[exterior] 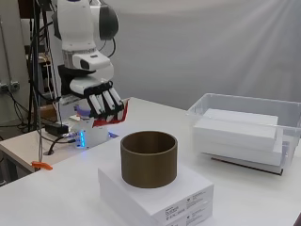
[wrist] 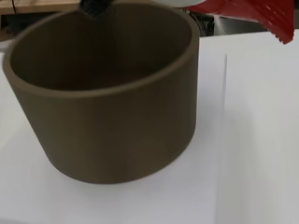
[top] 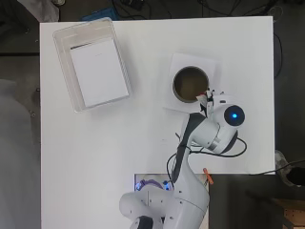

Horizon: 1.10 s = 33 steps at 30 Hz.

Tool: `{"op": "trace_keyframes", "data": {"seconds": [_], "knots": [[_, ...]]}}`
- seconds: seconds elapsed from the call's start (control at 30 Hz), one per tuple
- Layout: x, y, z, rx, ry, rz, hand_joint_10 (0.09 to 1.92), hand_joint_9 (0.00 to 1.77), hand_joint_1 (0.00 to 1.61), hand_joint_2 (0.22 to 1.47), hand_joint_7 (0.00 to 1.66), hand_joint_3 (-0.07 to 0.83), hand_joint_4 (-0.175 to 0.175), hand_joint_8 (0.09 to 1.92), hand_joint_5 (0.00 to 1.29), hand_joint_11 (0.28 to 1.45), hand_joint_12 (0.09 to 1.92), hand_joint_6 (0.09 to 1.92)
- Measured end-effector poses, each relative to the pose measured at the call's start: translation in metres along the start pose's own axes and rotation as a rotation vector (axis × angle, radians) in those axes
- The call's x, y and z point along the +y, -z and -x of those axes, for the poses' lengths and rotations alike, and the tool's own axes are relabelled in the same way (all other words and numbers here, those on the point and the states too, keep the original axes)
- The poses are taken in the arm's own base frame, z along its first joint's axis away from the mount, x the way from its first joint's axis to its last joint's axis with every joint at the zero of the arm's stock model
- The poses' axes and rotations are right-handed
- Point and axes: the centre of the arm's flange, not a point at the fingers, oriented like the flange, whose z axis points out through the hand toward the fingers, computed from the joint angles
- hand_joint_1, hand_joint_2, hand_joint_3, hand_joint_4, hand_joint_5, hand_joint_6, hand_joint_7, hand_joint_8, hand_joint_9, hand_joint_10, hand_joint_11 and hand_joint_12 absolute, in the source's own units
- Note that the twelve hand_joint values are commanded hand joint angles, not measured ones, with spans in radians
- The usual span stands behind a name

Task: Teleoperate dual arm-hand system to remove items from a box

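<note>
Closest to you in the side view, at the lower centre of the frame, your brown round container (exterior: 149,159) stands upright on a flat white box (exterior: 157,193), and that box rests on the white table (exterior: 56,197). In the wrist view the container fills most of the frame, open at the top, and what can be seen of its inside is dark; you cannot tell from any view what lies in it. Behind and left of it in the side view, your hand (exterior: 104,101) hangs above the table, apart from the container's rim, with its fingers (exterior: 108,99) curled downward around a red item (exterior: 111,118); a red ridged edge of it (wrist: 252,11) shows in the upper right corner of the wrist view. From overhead the hand (top: 208,98) sits just right of the container (top: 190,84), at the right of centre of the frame, above the arm's wrist. Farthest off, at the right of the side view and the upper left of the overhead view, a clear plastic bin (exterior: 288,114) holds stacked flat white boxes (exterior: 237,133) and lies well apart from the container.
</note>
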Motion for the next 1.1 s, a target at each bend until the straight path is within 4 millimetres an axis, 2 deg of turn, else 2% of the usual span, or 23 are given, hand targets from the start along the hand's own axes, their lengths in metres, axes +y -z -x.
{"op": "trace_keyframes", "data": {"seconds": [0.1,0.13,0.23,0.3,0.37,0.43,0.5,0.53,0.57,0.6,0.63,0.67,0.7,0.77,0.83,0.9,1.03,1.1], "knots": [[0.030,-0.037,-0.003,-0.046,0.026,-0.041,1.71,1.29,0.94,1.21,1.06,0.000,0.169,1.44,0.79,0.93,1.77,1.26],[0.040,-0.039,-0.006,-0.047,0.035,-0.036,1.72,1.29,0.94,1.21,1.07,0.000,0.172,1.46,0.79,0.93,1.77,1.26],[0.056,-0.023,-0.029,-0.029,0.089,0.026,1.74,1.32,0.94,1.21,1.09,-0.001,0.175,1.52,0.80,0.94,1.77,1.25],[0.053,-0.010,-0.044,-0.033,0.122,0.042,1.82,1.32,0.94,1.21,1.08,0.000,0.175,1.73,0.80,0.95,1.79,1.27],[0.047,-0.004,-0.060,-0.041,0.165,0.045,1.87,1.32,0.94,1.21,1.06,0.000,0.175,1.80,0.79,0.95,1.81,1.27],[0.038,-0.002,-0.086,-0.053,0.217,0.045,1.76,1.30,0.94,1.21,1.07,-0.001,0.175,1.58,0.80,0.91,1.77,1.25],[0.034,-0.005,-0.104,-0.062,0.231,0.046,1.70,1.29,0.94,1.20,1.08,0.000,0.175,1.50,0.81,0.88,1.74,1.24],[0.033,-0.006,-0.110,-0.063,0.238,0.046,1.41,1.14,0.78,1.13,0.94,-0.011,0.106,1.19,0.60,0.75,1.48,0.83],[0.033,-0.008,-0.113,-0.064,0.250,0.045,0.95,0.71,0.52,0.92,0.58,-0.033,0.075,0.71,0.35,0.56,1.02,0.47],[0.033,-0.010,-0.117,-0.066,0.262,0.039,0.59,0.41,0.29,0.79,0.31,-0.029,0.058,0.38,0.18,0.47,0.63,0.24],[0.036,-0.014,-0.121,-0.079,0.268,0.016,0.36,0.26,0.15,0.72,0.16,-0.018,0.050,0.19,0.09,0.44,0.36,0.12],[0.039,-0.016,-0.124,-0.095,0.251,-0.017,0.21,0.20,0.07,0.69,0.08,-0.010,0.045,0.09,0.04,0.43,0.19,0.09],[0.044,-0.015,-0.127,-0.122,0.218,-0.058,0.13,0.16,0.03,0.67,0.03,-0.005,0.042,0.09,0.02,0.43,0.09,0.09],[0.050,-0.004,-0.127,-0.183,0.173,-0.101,0.09,0.14,0.01,0.67,0.01,0.002,0.039,0.09,0.00,0.41,0.09,0.09],[0.051,0.018,-0.126,-0.236,0.155,-0.109,0.09,0.16,0.00,0.67,0.04,0.006,0.033,0.09,0.00,0.40,0.09,0.09],[0.047,0.024,-0.133,-0.243,0.160,-0.100,0.09,0.23,0.00,0.69,0.12,0.003,0.026,0.09,0.01,0.42,0.09,0.09],[0.024,0.019,-0.163,-0.232,0.211,-0.066,0.09,0.29,0.00,0.71,0.18,0.006,0.016,0.09,0.05,0.44,0.09,0.09],[0.005,0.036,-0.175,-0.204,0.236,-0.024,0.09,0.34,0.00,0.73,0.22,0.007,0.019,0.09,0.08,0.47,0.09,0.09]]}}
